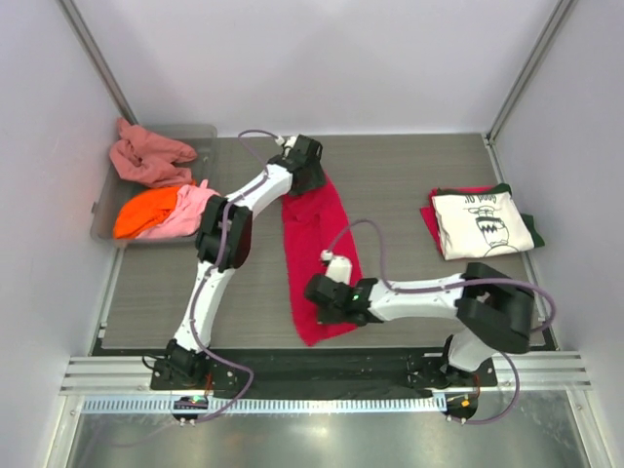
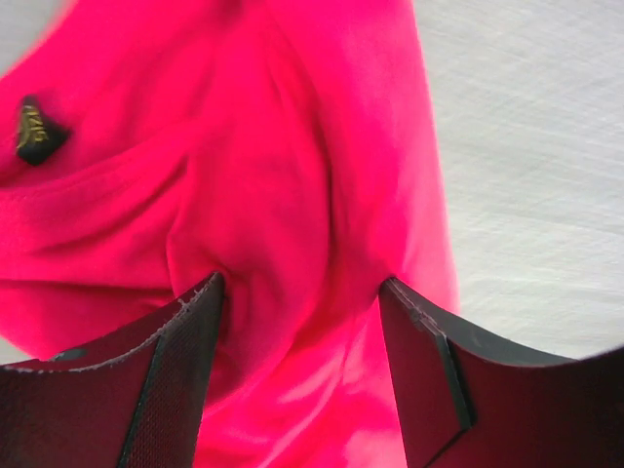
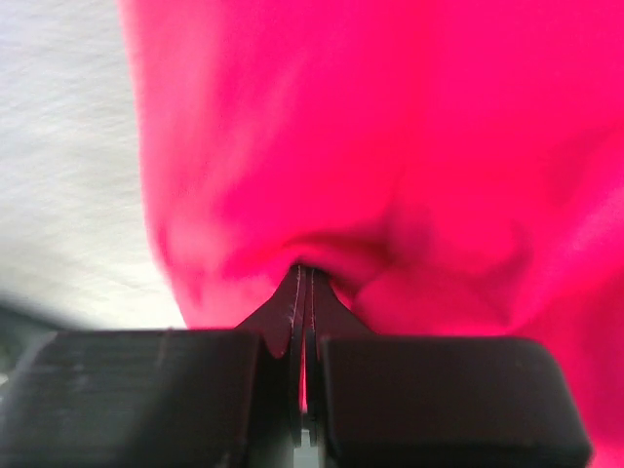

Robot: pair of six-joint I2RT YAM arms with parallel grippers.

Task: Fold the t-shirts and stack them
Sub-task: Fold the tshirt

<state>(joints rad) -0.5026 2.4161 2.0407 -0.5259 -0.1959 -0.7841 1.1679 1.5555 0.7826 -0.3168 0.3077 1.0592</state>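
A crimson-red t-shirt lies as a long narrow strip down the middle of the table. My left gripper is at its far end, open, its two fingers straddling a raised fold of the red cloth near the black neck label. My right gripper is at the near end, shut on a pinch of the same shirt, with the cloth bunched at the fingertips. At the right a folded cream t-shirt with dark print tops a stack, with dark green and red edges showing under it.
A clear grey bin at the far left holds a salmon-pink shirt, an orange one and a light pink one spilling over its rim. White walls close in both sides and the back.
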